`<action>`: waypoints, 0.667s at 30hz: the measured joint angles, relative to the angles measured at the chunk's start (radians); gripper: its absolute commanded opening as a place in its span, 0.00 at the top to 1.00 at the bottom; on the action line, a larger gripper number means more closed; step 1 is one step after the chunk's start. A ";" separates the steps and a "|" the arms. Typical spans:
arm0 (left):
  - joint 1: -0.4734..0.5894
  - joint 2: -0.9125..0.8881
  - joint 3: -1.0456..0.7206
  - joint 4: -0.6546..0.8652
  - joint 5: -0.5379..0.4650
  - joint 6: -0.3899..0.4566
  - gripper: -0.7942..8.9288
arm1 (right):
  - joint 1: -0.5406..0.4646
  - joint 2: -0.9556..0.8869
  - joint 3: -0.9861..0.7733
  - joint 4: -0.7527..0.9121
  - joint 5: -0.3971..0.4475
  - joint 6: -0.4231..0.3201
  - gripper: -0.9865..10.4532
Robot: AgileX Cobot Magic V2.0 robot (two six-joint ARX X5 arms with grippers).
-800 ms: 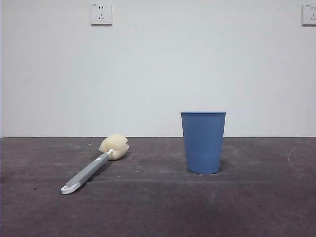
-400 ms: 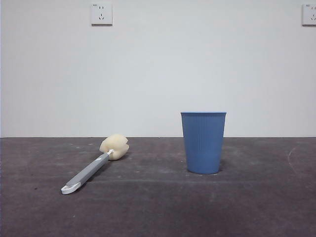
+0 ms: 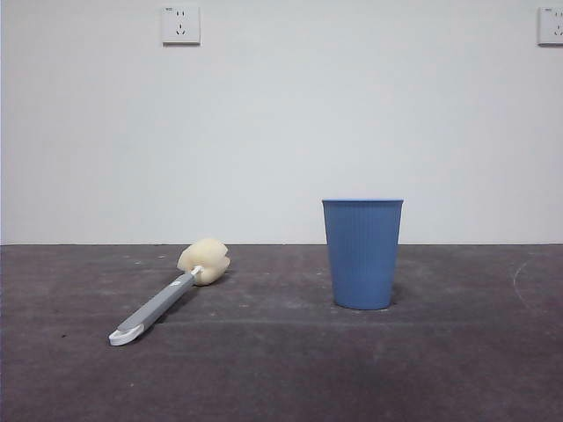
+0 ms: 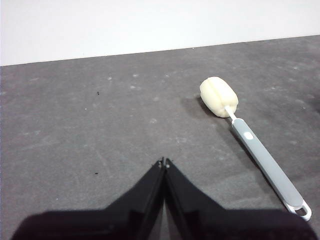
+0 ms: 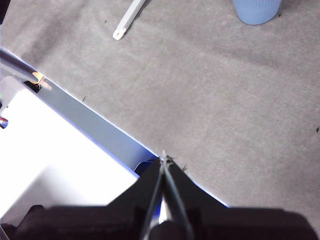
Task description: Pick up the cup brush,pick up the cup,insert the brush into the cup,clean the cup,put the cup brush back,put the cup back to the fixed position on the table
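The cup brush (image 3: 163,301) lies flat on the table (image 3: 281,369) at the left, its cream sponge head toward the wall and its white loop toward the front. A blue ribbed cup (image 3: 361,253) stands upright right of centre, apart from the brush. Neither arm shows in the front view. In the left wrist view the brush (image 4: 260,155) lies beyond and to one side of my left gripper (image 4: 164,163), whose jaws are shut and empty. The right wrist view shows my right gripper (image 5: 164,161) shut and empty over the table's edge, with the cup's base (image 5: 256,11) and the brush's loop end (image 5: 127,21) far off.
A white wall with two sockets (image 3: 180,25) backs the table. In the right wrist view a pale white surface with a blue-grey rim (image 5: 75,150) lies beside the table's near edge.
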 measured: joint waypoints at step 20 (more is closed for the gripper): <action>0.000 0.000 0.000 0.000 0.000 -0.006 0.92 | -0.040 -0.091 0.000 0.174 0.079 -0.093 0.91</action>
